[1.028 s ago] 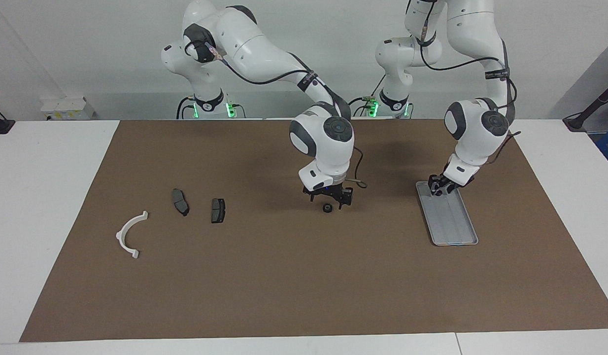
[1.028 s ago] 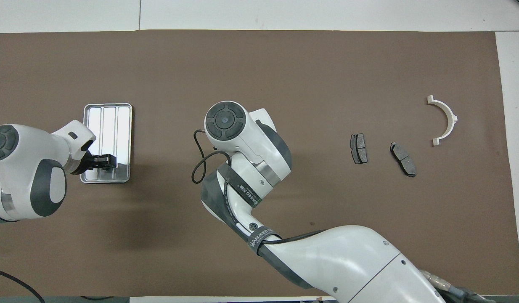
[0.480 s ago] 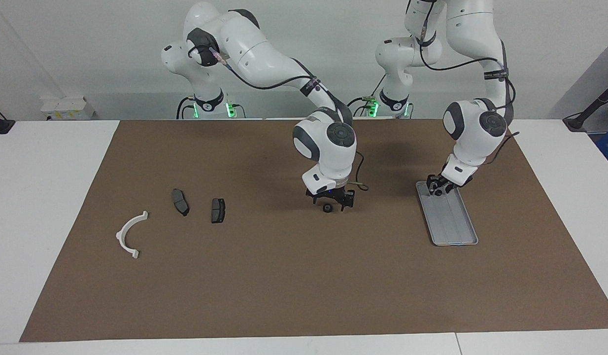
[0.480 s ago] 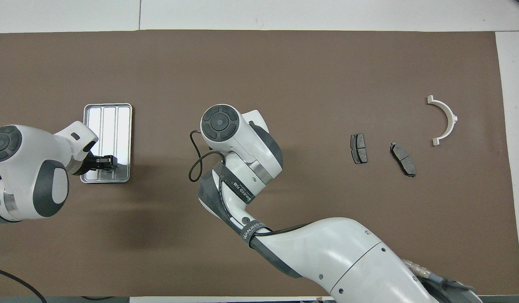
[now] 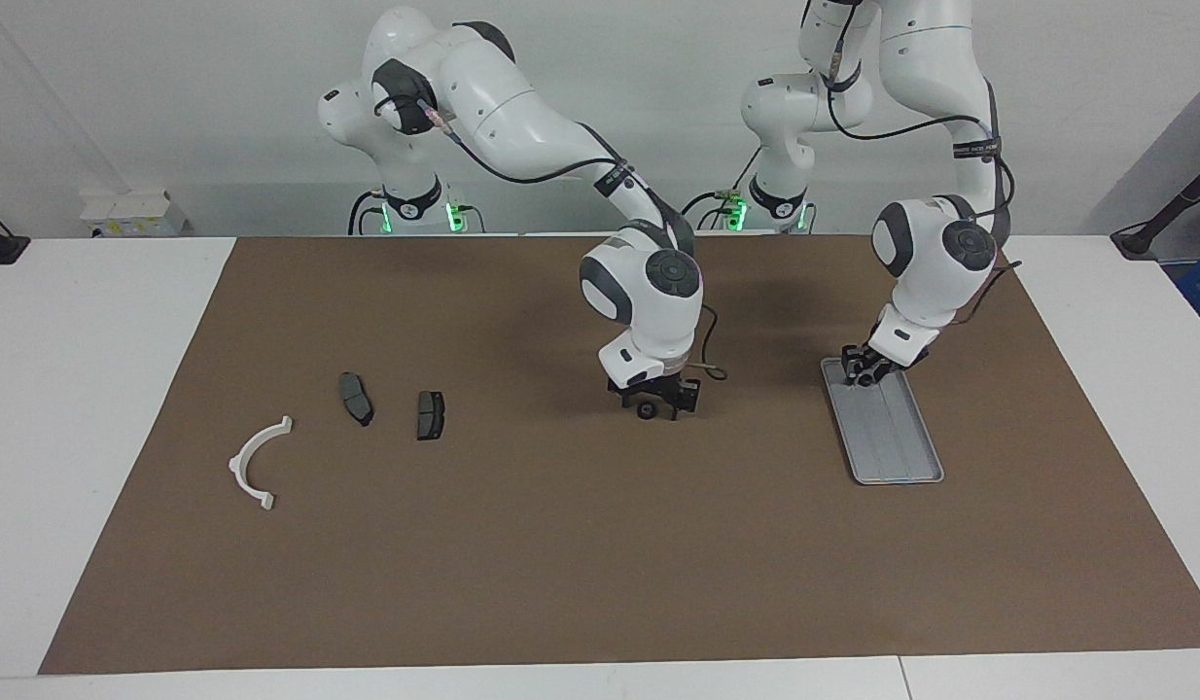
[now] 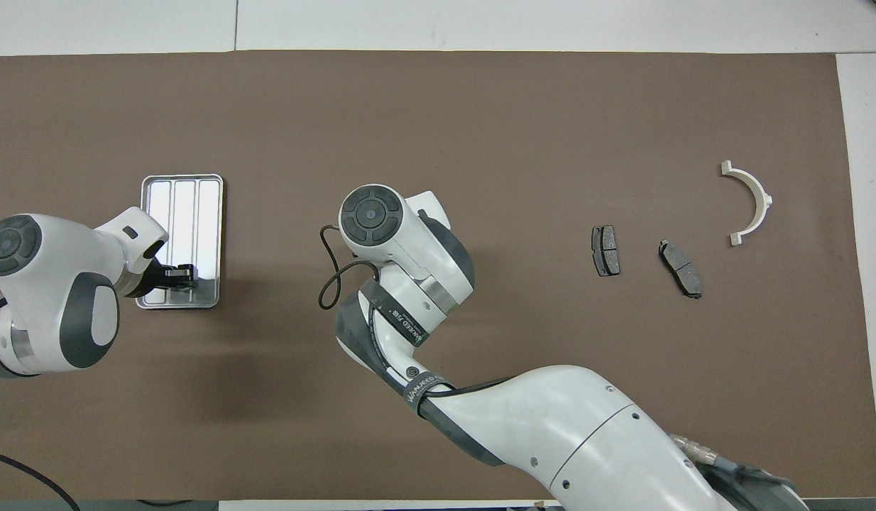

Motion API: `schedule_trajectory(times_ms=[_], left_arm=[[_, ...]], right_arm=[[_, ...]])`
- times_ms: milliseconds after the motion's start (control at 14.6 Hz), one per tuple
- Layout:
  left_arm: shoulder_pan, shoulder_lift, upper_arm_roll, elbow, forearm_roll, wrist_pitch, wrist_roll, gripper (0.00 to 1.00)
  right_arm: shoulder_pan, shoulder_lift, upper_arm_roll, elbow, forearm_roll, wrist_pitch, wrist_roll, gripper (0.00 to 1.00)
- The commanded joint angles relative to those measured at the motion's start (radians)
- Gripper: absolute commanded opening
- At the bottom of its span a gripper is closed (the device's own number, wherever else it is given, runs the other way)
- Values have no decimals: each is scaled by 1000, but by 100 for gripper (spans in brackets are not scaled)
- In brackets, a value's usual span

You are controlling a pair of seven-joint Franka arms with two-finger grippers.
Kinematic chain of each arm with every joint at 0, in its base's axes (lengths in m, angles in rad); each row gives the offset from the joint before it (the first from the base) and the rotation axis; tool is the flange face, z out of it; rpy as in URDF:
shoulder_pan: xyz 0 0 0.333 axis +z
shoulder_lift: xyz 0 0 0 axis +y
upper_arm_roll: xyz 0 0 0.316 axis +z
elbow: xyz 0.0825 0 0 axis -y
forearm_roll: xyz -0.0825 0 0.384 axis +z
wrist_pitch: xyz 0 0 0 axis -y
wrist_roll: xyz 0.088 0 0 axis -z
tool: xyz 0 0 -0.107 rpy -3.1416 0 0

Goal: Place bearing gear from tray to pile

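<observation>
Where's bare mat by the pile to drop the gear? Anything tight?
Free: mat between the gear at the right hand and the brake pad closest to it; the strip farther from the robots than the half-ring. Tight: between that pad and the other pad.

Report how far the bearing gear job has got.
Done: the bearing gear is off the tray, on the mat mid-table. In hand: the right pincer is down around it. Left: carrying it to the pile. The left pincer is down at the tray, closing.
</observation>
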Motion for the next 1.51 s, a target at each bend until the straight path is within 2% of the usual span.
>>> schedule_trajectory(times_ms=[0, 137, 206, 343, 411, 548, 685, 754, 822, 1028, 1097, 1302, 1439], left_arm=[[-2, -6, 0, -21, -9, 29, -6, 24], [0, -6, 0, -20, -9, 21, -6, 6], [1, -6, -2, -9, -9, 9, -6, 1], [1, -20, -2, 32, -9, -55, -6, 0], [0, -26, -2, 67, -9, -112, -6, 0], [-3, -52, -2, 143, -9, -218, -12, 0], [-3, -72, -5, 196, -9, -282, -29, 0], [-6, -72, -9, 219, -11, -293, -51, 0], [-31, -66, -15, 242, -15, -293, -104, 0], [-115, -54, -15, 276, -18, -301, -233, 0], [-139, -53, -15, 279, -22, -296, -273, 0], [-233, -48, -15, 284, -23, -260, -406, 0], [-271, -33, -15, 289, -28, -240, -460, 0]], right_arm=[[2, -6, -1, -16, -10, 11, 21, 81], [2, -6, -1, -14, -9, 11, 21, 71], [2, -6, 1, -14, -7, 13, 21, 65], [-3, -6, 1, -14, -6, 13, 21, 43], [-6, -6, 1, -16, -6, 19, 21, 37], [-9, -6, -1, -17, -6, 28, 20, 33], [-9, -4, 1, -17, -4, 31, 20, 22], [-9, -4, 1, -19, -4, 33, 20, 14], [-11, -4, 1, -19, -4, 30, 18, 0], [-14, -10, -6, 0, -16, -25, 9, 0], [-35, -21, -7, 15, -15, -82, -15, 0], [-107, -58, -1, 156, -3, -287, -151, 0], [-179, -117, -1, 173, 0, -358, -312, 0]])
